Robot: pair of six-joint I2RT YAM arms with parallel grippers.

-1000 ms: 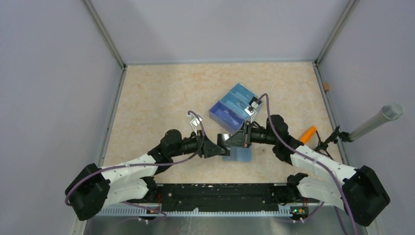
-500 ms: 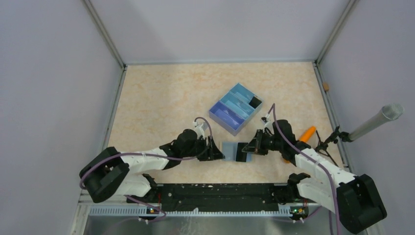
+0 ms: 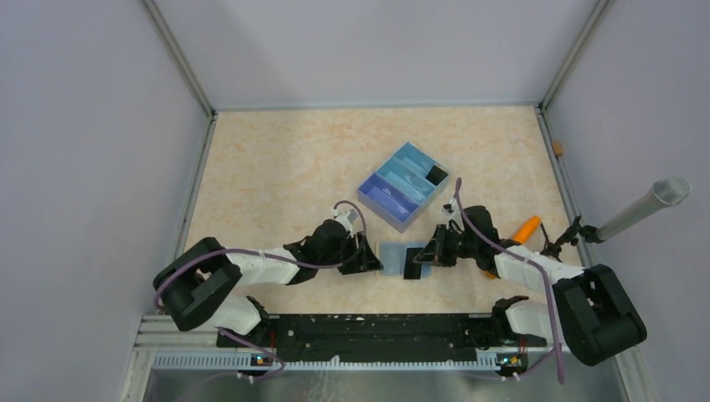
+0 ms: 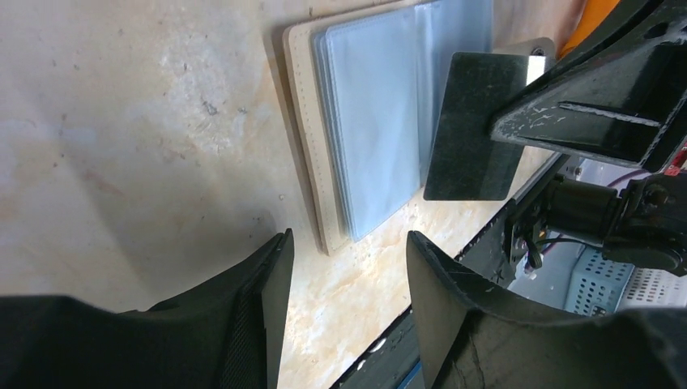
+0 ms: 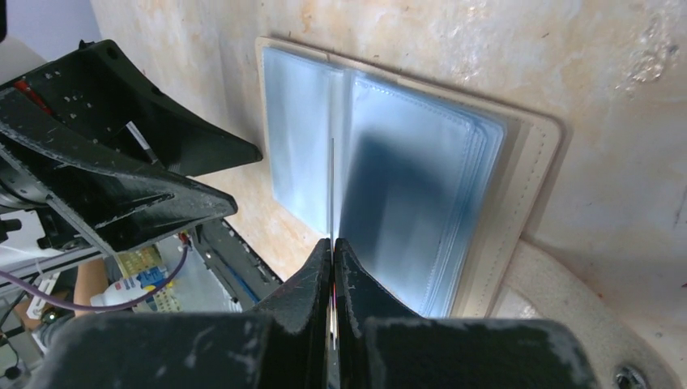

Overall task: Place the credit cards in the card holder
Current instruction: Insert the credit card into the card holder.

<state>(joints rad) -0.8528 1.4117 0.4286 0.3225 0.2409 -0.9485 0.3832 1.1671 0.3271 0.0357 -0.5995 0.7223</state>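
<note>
The card holder (image 3: pixel 393 255) lies open on the table, beige with clear bluish sleeves (image 4: pixel 381 121). My right gripper (image 3: pixel 429 254) is shut on a thin dark credit card (image 4: pixel 474 121), held on edge over the holder's middle fold. In the right wrist view the card (image 5: pixel 332 186) shows only as a thin line rising from the closed fingertips (image 5: pixel 333 243) above the holder (image 5: pixel 421 203). My left gripper (image 4: pixel 348 239) stands open and empty just off the holder's left edge, low over the table (image 3: pixel 368 255).
A blue three-compartment tray (image 3: pixel 403 185) sits behind the holder, with a dark item (image 3: pixel 435 174) in its far compartment. An orange object (image 3: pixel 526 228) lies at the right behind my right arm. A grey microphone (image 3: pixel 640 209) pokes in from the right wall.
My left gripper has come down beside the holder and opened wider; the holder still lies flat and open. My right gripper has come down from near the tray with the dark card.
</note>
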